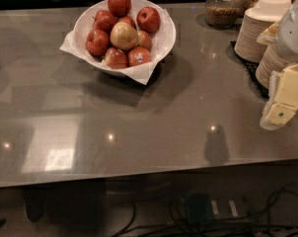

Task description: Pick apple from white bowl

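Note:
The white bowl (165, 39), lined with a white napkin, stands at the back left of the grey counter. It holds several dark red apples and one pale yellow-green apple (123, 35) that lies on top near the middle. My gripper (283, 102) is at the right edge of the view, well to the right of the bowl and nearer the front, above the counter's right side. It holds nothing that I can see.
Stacks of white disposable plates (260, 26) stand at the back right on a black mat. A glass jar (222, 6) stands behind them. The counter's front edge (139, 177) runs across the lower view, with cables on the floor below.

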`<state>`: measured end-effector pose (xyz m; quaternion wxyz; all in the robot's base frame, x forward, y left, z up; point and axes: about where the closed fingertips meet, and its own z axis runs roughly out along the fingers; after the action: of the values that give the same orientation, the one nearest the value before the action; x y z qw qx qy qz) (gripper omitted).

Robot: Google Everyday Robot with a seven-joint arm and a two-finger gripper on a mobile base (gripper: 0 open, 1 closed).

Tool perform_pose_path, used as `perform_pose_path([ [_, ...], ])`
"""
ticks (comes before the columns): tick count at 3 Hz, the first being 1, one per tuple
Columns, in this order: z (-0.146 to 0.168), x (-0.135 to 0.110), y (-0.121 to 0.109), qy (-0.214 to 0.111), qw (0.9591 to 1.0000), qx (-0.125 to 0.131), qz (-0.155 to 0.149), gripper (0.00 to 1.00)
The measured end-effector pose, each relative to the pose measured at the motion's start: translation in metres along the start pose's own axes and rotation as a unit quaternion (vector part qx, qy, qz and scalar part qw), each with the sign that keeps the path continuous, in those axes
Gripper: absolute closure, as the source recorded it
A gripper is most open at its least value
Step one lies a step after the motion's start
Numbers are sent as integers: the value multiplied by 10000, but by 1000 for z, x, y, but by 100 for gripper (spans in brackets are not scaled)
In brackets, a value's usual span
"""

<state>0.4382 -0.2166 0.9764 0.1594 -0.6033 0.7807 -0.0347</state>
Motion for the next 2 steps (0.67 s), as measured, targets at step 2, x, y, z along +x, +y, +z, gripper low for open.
perform_pose_path([
  [2, 3, -10, -8, -67, 9998, 25, -163, 0],
])
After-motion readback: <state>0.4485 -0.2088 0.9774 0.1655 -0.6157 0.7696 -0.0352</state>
